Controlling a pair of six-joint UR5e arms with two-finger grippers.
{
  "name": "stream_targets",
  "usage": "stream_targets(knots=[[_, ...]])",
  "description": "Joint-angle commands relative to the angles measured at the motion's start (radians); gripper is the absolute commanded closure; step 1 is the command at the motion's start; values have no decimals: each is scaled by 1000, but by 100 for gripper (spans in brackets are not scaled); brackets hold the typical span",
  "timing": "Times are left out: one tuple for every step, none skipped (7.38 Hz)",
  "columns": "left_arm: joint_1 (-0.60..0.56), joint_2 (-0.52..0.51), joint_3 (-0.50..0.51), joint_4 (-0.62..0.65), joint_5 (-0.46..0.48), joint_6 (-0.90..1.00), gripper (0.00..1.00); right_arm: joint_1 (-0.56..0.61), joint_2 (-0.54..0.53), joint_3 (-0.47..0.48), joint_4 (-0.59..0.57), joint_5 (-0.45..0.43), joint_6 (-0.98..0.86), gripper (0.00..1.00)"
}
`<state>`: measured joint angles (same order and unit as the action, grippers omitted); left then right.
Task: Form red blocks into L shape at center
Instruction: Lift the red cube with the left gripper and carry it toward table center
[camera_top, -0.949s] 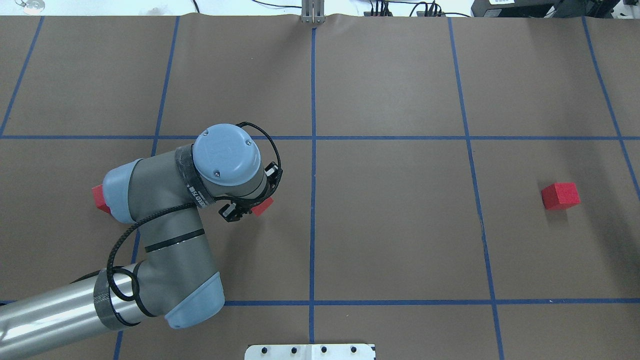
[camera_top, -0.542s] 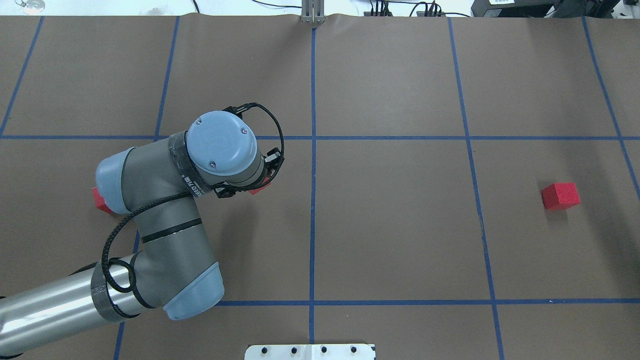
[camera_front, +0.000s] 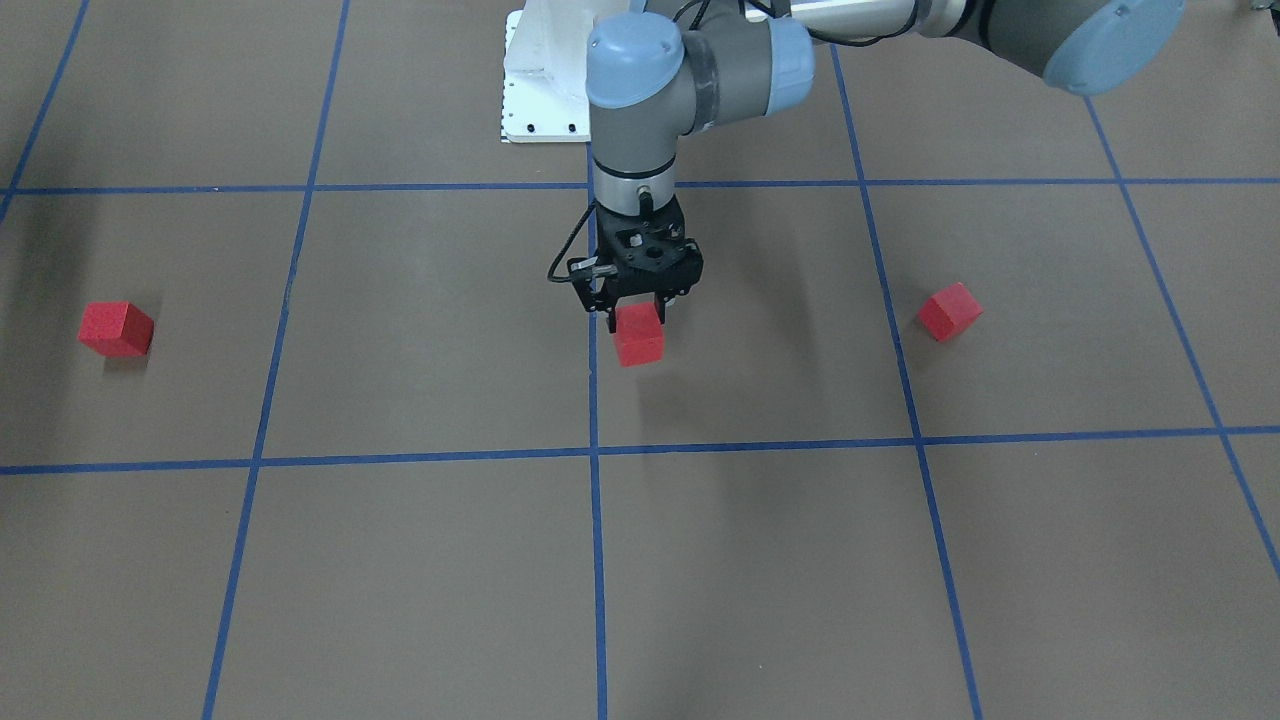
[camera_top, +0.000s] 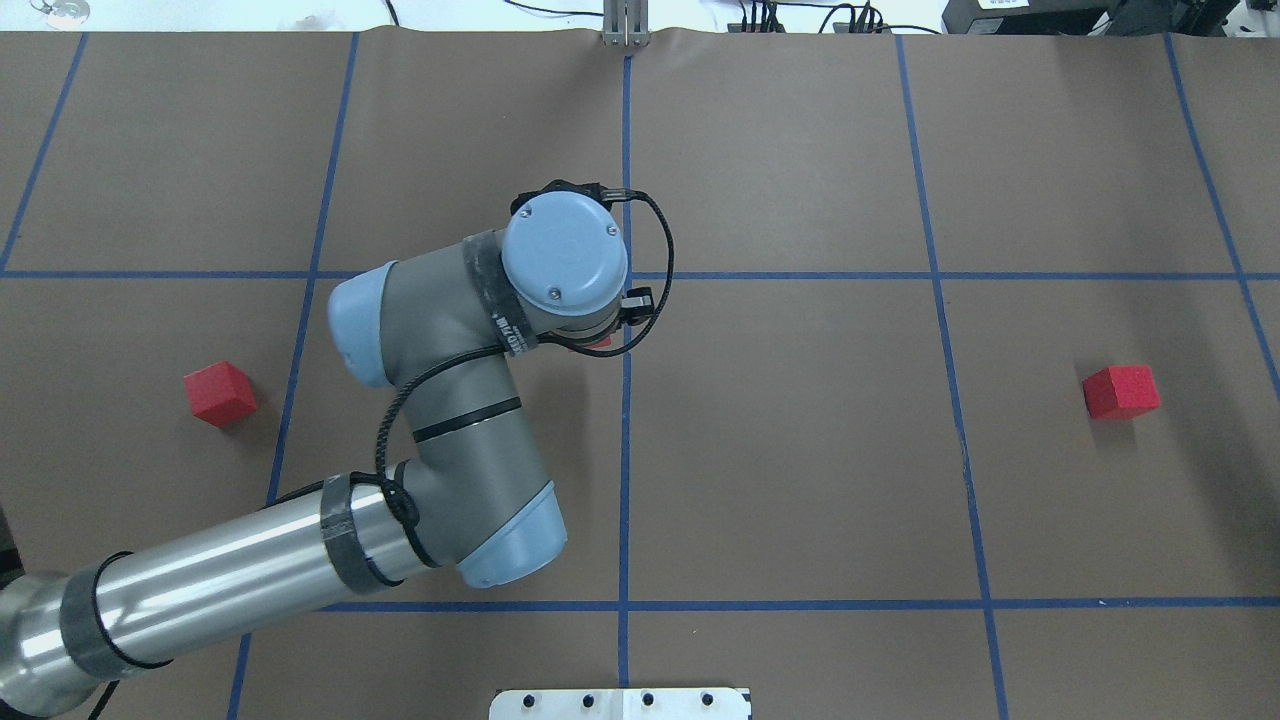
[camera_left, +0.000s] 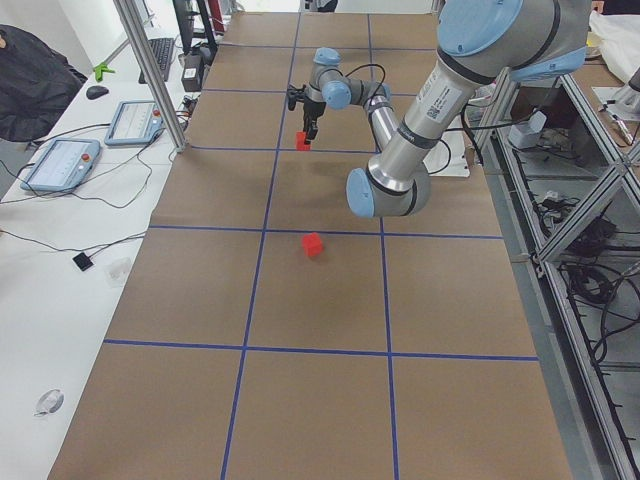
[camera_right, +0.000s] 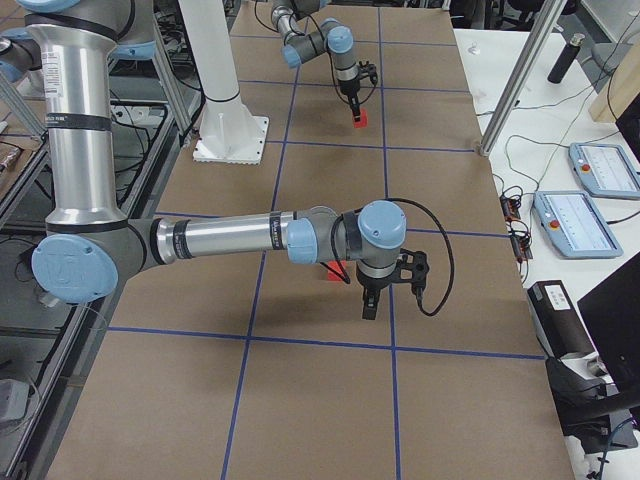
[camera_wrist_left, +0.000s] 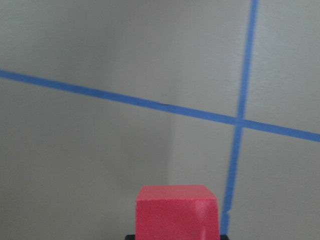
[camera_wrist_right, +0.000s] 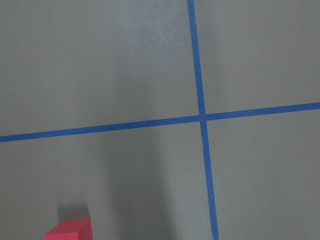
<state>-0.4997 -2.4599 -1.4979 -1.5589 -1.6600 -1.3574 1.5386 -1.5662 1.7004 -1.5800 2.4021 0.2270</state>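
My left gripper (camera_front: 638, 318) is shut on a red cube (camera_front: 638, 336) and holds it a little above the brown paper, just on the robot's side of the center tape crossing (camera_front: 592, 452). In the left wrist view the cube (camera_wrist_left: 177, 210) is at the bottom edge and the crossing (camera_wrist_left: 239, 121) is ahead of it. A second red cube (camera_top: 220, 393) lies on the left, a third (camera_top: 1121, 391) on the right. My right gripper (camera_right: 368, 303) hangs above the paper near the third cube (camera_right: 333, 275); it is open.
The white robot base plate (camera_top: 620, 703) is at the near table edge. My left arm's forearm and elbow (camera_top: 470, 500) stretch over the left half of the table. Tablets and cables (camera_right: 590, 200) lie on the white bench beyond the far edge.
My left arm has carried the held cube to the right and farther out, up to the middle tape line. The left cube, half hidden by the arm before, is now fully in view.
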Motion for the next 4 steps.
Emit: stream_targets(knots=[[-11, -50, 154, -113, 2, 130, 100, 0, 0, -1, 0, 2, 0, 1], [-23, -50, 154, -115, 2, 189, 100, 0, 0, 1, 0, 2, 0, 1], [-34, -50, 157, -116, -1, 195, 100, 0, 0, -1, 0, 2, 0, 1], [-34, -50, 159, -116, -1, 234, 100, 0, 0, -1, 0, 2, 0, 1]])
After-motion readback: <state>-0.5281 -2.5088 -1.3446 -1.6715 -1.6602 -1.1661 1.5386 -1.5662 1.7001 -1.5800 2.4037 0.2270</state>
